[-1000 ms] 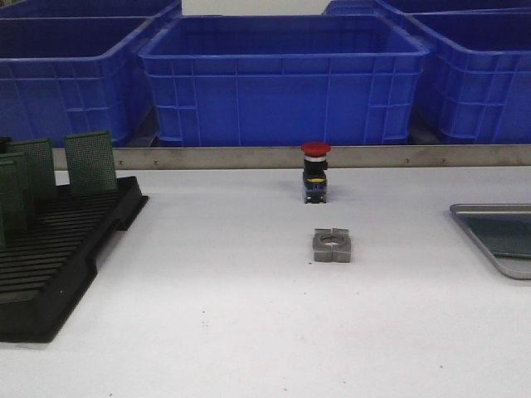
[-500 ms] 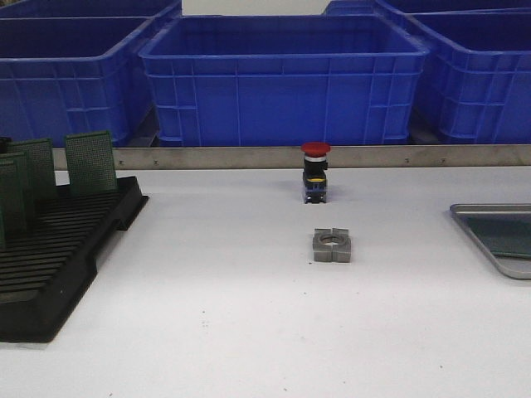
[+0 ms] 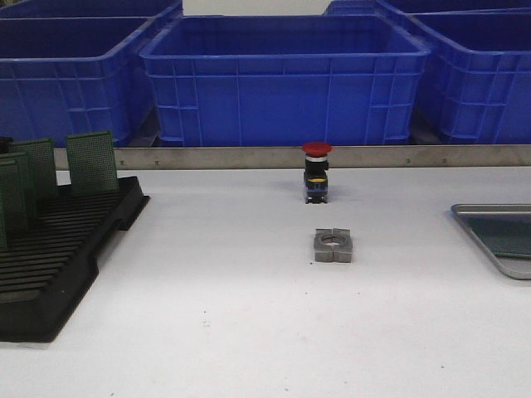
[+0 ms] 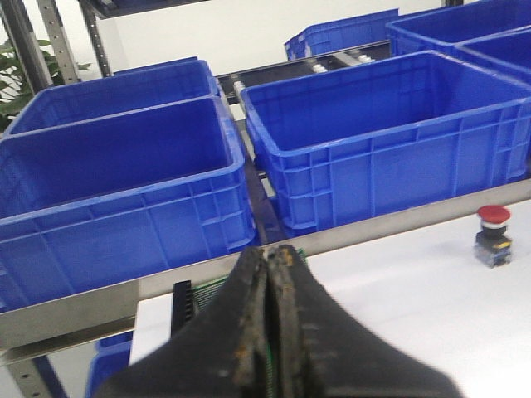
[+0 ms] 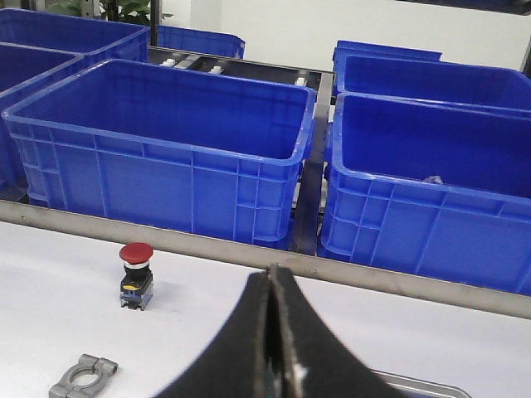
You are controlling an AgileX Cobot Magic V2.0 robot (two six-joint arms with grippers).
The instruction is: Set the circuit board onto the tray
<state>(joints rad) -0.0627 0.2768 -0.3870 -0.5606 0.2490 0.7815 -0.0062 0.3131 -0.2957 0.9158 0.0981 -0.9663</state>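
Several green circuit boards [image 3: 91, 162] stand upright in a black slotted rack [image 3: 58, 257] at the table's left. The grey metal tray [image 3: 498, 264] lies at the right edge, cut off by the frame, and its bottom looks dark greenish. Neither gripper shows in the front view. In the left wrist view my left gripper [image 4: 270, 253] is shut, and a green circuit board [image 4: 211, 290] with a black connector strip shows behind its fingers. My right gripper [image 5: 272, 272] is shut with nothing seen in it, and the tray's rim [image 5: 415, 383] lies just beyond it.
A red-capped push button [image 3: 316, 172] stands at mid-table, with a grey metal clamp ring [image 3: 333, 245] in front of it. Big blue plastic bins [image 3: 282, 79] line the back behind a metal rail [image 3: 249, 157].
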